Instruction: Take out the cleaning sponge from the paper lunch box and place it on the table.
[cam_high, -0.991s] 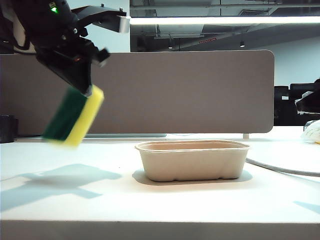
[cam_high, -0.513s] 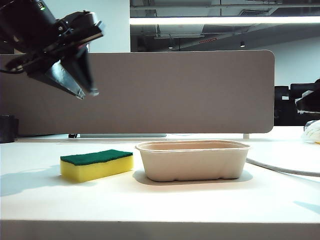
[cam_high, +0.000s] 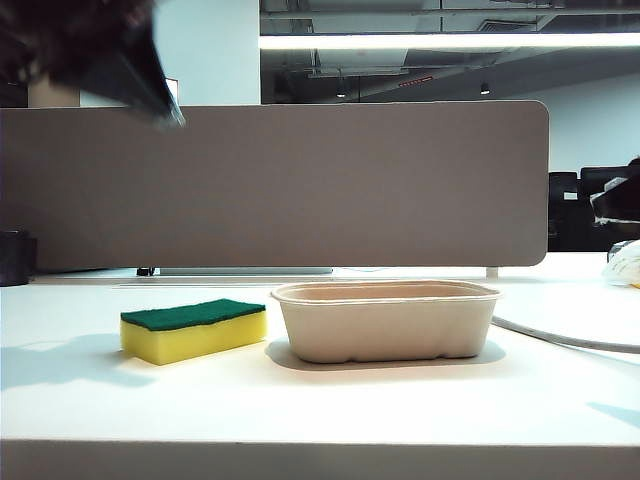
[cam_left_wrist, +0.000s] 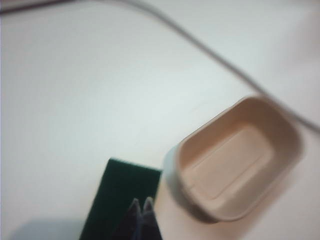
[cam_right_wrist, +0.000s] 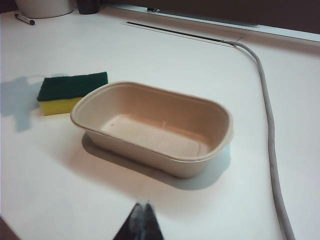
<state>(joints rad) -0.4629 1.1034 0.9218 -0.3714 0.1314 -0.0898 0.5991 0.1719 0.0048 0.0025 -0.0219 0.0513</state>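
Observation:
The cleaning sponge (cam_high: 193, 331) lies flat on the white table (cam_high: 330, 400), green side up, just left of the paper lunch box (cam_high: 386, 320). It also shows in the right wrist view as the sponge (cam_right_wrist: 73, 92) beside the lunch box (cam_right_wrist: 152, 127), and in the left wrist view as a dark green sponge (cam_left_wrist: 117, 197) beside the lunch box (cam_left_wrist: 235, 157). The box holds nothing. My left gripper (cam_high: 160, 108) is blurred, high above the sponge at the upper left, shut and holding nothing; its tips (cam_left_wrist: 141, 204) meet. My right gripper (cam_right_wrist: 143, 205) is shut, empty, short of the box.
A grey-brown partition panel (cam_high: 300, 185) runs along the table's back edge. A grey cable (cam_high: 560, 338) curves across the table right of the box. A dark cup (cam_high: 12, 257) stands at the far left. A pen (cam_right_wrist: 24, 19) and a white container (cam_right_wrist: 45, 7) sit at the far back.
The sponge dropped from my left gripper onto the table left of the box. The left gripper opened, then shut again while rising up and away. The right arm stayed still.

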